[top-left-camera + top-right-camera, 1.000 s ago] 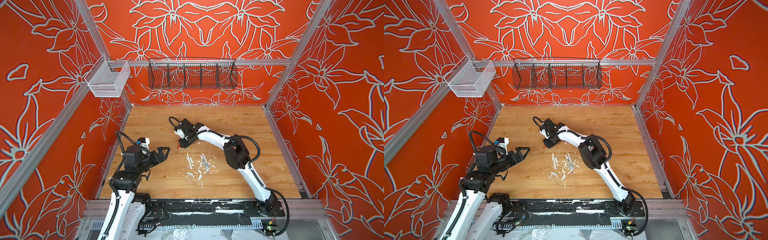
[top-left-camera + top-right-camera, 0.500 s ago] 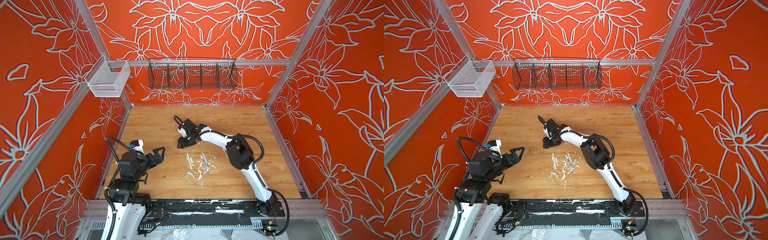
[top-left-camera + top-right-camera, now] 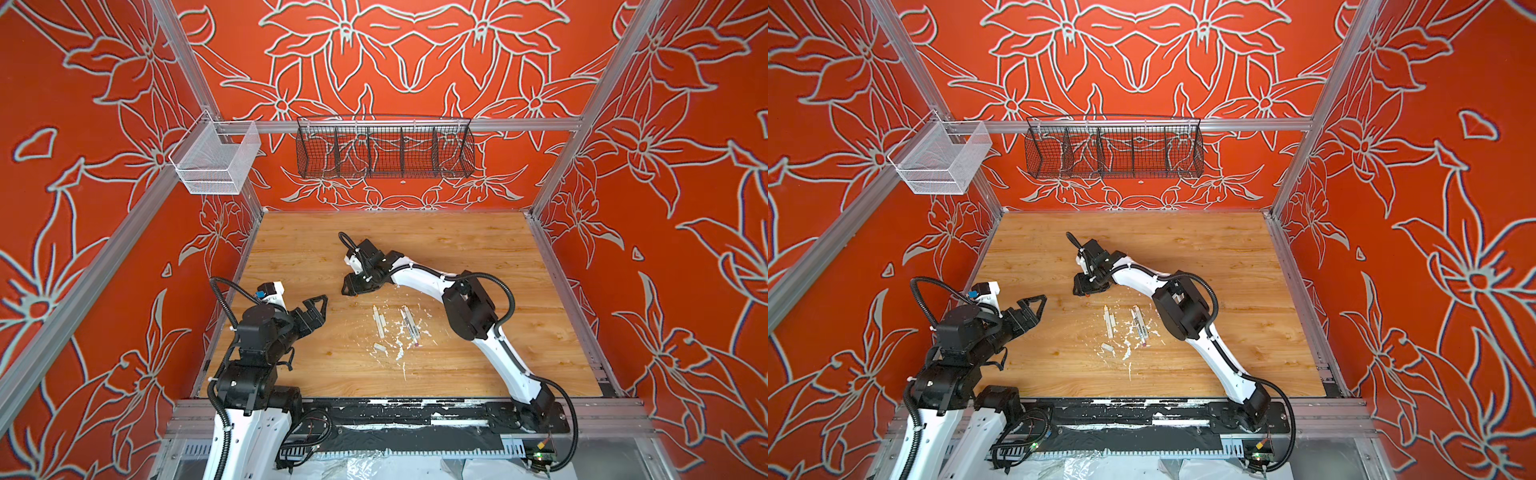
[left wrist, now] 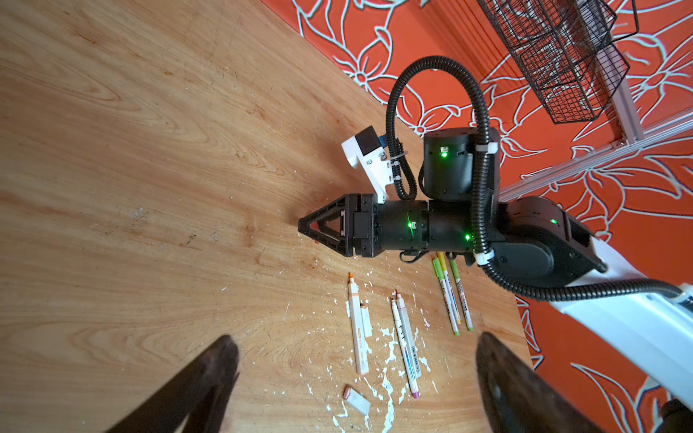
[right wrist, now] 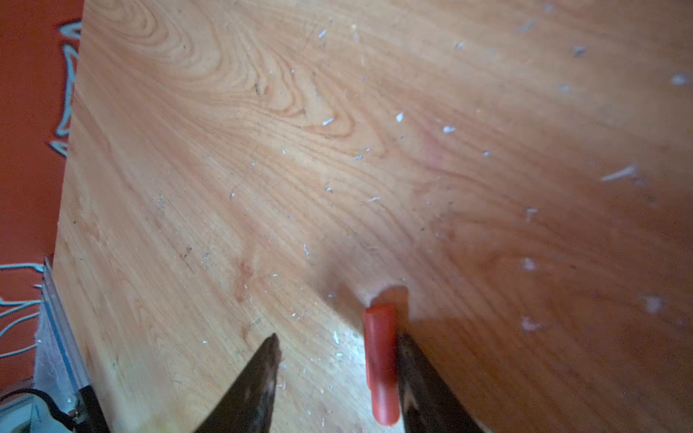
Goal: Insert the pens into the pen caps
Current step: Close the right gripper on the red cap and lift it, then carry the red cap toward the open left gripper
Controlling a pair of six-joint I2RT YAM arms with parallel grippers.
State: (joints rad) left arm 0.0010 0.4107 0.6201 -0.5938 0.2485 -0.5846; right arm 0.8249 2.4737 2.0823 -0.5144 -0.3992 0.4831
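Fingers on the right arm [image 5: 255, 382] stand apart, the orange-red cap [image 5: 380, 360] lying on the table [image 5: 262, 150] against just one, ungripped, probably lined up for a pinch. Left fingers [image 4: 213, 375] hang wide apart high above the table, well left of the pens [image 4: 359, 337], likely ready to fetch one.

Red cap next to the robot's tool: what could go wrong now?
1. The red cap touches only one finger of the open right tool. The other finger stands apart, so closing may roll or flick the cap away.
2. The green pens lie partly beneath the right arm, so a low swing toward the pens might knock them.
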